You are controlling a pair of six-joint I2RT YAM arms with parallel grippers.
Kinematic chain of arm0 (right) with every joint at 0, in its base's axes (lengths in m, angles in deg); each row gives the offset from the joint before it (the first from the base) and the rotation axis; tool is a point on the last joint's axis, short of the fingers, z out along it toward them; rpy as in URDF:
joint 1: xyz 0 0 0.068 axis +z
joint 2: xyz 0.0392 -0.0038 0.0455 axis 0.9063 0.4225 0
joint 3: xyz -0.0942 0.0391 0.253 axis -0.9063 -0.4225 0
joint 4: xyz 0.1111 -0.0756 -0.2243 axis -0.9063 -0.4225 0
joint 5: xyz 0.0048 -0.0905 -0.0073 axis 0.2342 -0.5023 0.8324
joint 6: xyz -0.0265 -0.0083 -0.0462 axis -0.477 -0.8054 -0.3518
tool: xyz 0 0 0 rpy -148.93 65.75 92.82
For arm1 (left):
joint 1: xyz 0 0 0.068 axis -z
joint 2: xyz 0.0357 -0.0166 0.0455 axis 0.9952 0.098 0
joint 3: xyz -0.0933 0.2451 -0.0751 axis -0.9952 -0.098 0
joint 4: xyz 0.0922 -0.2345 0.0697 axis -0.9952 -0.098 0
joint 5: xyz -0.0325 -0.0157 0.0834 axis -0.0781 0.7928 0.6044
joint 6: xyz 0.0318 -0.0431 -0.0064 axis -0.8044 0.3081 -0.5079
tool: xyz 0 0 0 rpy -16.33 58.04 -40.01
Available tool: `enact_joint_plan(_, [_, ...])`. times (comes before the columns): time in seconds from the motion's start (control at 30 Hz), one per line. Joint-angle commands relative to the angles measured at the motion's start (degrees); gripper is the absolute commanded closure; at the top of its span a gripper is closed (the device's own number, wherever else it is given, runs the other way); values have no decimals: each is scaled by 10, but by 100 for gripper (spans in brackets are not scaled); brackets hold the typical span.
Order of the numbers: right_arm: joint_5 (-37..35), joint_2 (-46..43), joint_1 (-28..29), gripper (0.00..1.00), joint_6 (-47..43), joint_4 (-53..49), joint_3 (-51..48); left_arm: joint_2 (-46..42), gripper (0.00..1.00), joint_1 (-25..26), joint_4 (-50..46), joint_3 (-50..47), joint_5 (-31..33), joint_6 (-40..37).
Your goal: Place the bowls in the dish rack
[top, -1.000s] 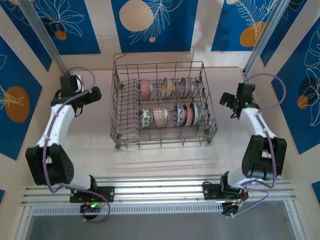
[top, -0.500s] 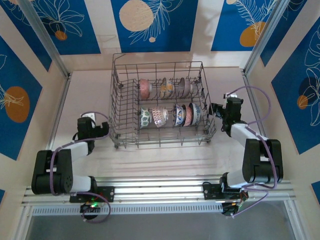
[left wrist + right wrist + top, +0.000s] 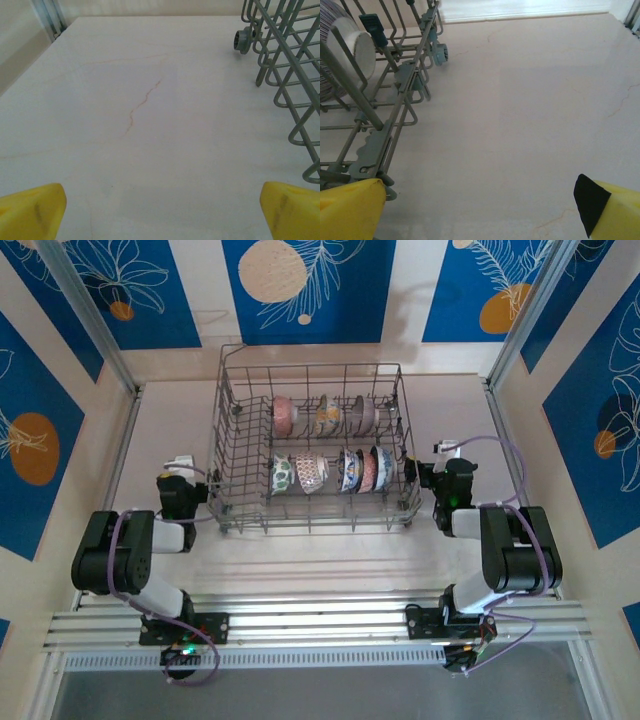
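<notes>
- The dish rack [image 3: 310, 445] is seen standing in the middle of the counter [image 3: 320, 555], with one arm folded low at each of its near corners.
- The bowls [image 3: 312, 472] are held on edge between the tines inside the dish rack, in two rows running left to right: three in the far row, and a longer row nearer.
- A pink bowl [image 3: 284, 415] is found at the left end of the far row. A green-patterned bowl [image 3: 281, 474] is found at the left end of the near row, with a blue-and-white bowl [image 3: 348, 470] further right in it.
- The left gripper [image 3: 162, 217] is held low over bare counter, just beside the rack's near left corner. Its yellow fingers [image 3: 32, 210] are spread wide apart, and nothing is held between them.
- In the left wrist view, the rack's wire wall is seen along the right edge, with a left-side wheel [image 3: 243, 40] resting on the counter.
- The right gripper [image 3: 480, 212] is held low just beside the rack's near right corner, its fingers likewise spread wide, with only counter between them.
- In the right wrist view, the wire wall is seen at the left, close to the left finger. Whether they touch cannot be told.
- A right-side wheel [image 3: 440, 52] and the pale foot of a striped bowl [image 3: 352, 47] are seen further along that wall.
</notes>
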State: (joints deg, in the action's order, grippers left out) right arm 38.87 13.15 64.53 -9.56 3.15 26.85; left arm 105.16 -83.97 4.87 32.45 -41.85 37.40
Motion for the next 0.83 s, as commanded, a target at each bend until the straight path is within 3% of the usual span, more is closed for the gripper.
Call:
enact_joint_plan(0.0, [91,6,9,0,0,15,-6,11,1,40,30,10,-29,-44])
enact_joint_plan(0.13, [93,5,1,1,10,-8,4,9,1,41,-9,28,-16,-40])
enact_joint_plan(0.8, [88,6,4,1,10,-3,2,9,1,43,-8,28,-12,-42])
